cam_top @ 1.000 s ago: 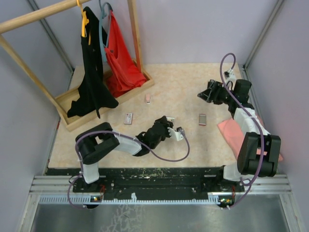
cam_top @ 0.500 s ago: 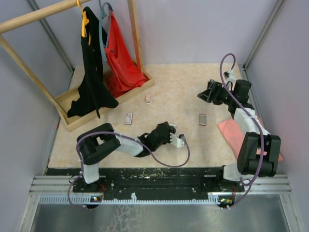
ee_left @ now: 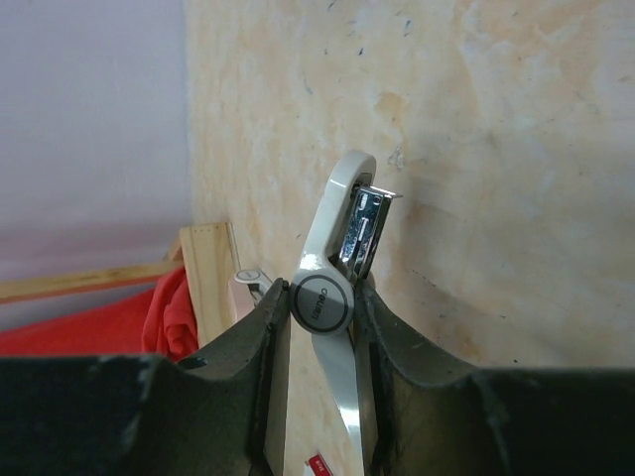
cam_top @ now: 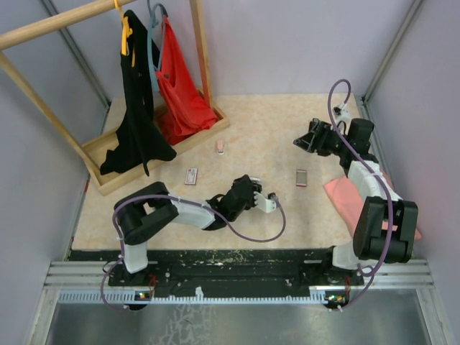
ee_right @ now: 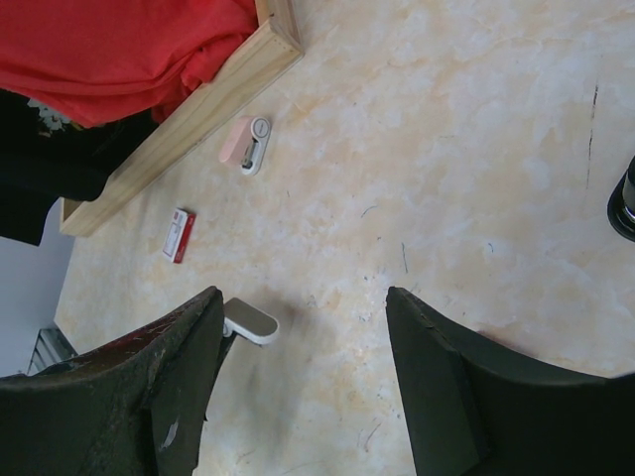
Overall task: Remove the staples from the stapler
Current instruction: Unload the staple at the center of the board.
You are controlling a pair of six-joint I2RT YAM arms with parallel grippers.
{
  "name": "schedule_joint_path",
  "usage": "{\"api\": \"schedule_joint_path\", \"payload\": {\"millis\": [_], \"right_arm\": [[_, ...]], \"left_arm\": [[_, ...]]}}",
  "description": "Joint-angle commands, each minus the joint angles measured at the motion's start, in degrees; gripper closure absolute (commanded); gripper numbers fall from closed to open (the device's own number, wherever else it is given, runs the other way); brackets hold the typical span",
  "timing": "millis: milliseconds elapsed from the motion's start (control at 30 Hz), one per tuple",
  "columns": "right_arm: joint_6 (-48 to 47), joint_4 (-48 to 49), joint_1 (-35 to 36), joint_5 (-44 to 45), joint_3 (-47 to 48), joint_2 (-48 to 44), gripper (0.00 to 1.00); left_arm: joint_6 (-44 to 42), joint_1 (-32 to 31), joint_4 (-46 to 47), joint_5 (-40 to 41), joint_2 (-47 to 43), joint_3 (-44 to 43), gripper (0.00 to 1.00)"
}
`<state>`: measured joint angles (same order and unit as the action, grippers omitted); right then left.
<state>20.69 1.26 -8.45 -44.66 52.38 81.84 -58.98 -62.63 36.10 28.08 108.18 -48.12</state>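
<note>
The stapler [ee_left: 327, 228] is slim and off-white here, with a round grey badge and a silvery metal magazine [ee_left: 363, 230] showing along its right side. My left gripper [ee_left: 319, 303] is shut on it at the badge, low over the table's middle near the front, and the stapler [cam_top: 268, 203] sticks out to the right. A thin bit of wire pokes from the magazine tip; whether it is the staples I cannot tell. My right gripper [ee_right: 303, 297] hangs open and empty over the back right of the table [cam_top: 300, 141]. Its view catches the stapler's rounded end [ee_right: 253, 323].
A pink-and-white stapler-like piece [cam_top: 220, 146] lies by the wooden clothes rack base [cam_top: 180, 140], a small flat grey box at centre right. A small red-and-white box [cam_top: 191, 176] lies left of my left gripper. A pink cloth [cam_top: 348, 200] is at the right edge.
My left gripper has shifted the stapler slightly toward the near right and turned it a little. The right arm has not moved.
</note>
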Motion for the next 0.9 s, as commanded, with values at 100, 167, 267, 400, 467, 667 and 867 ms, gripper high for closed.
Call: {"api": "schedule_joint_path", "payload": {"millis": [100,167,267,400,467,667,867], "right_arm": [[0.32,3.04,-0.6,-1.08,0.0,-2.57,0.34],[0.43,3.21,-0.63,-1.25,-0.1,-2.32,0.34],[0.75,3.23,-0.6,-1.52,0.0,-2.07,0.34],[0.76,3.22,-0.61,-1.47,-0.13,-2.34,0.34],[0.76,3.23,-0.61,-1.4,-0.17,-2.47,0.34],[0.86,3.3,-0.61,-1.61,-0.26,-2.13,0.34],[1.43,3.83,-0.58,-2.94,-0.52,-1.31,0.34]], "left_arm": [[-5.07,-1.02,-17.63,-6.03,1.99,-2.54,1.0],[-5.13,-1.09,-16.57,-2.0,3.54,-3.07,1.0],[-4.4,-0.62,0.64,2.06,2.49,0.1,1.0],[4.74,0.53,2.58,1.86,-1.62,-1.06,1.0],[7.87,0.76,6.21,1.98,-4.03,0.3,1.0],[23.92,4.36,-19.51,-24.84,-11.95,-2.73,1.0],[35.96,15.54,-32.03,-49.46,-13.26,-11.19,1.0]]}}
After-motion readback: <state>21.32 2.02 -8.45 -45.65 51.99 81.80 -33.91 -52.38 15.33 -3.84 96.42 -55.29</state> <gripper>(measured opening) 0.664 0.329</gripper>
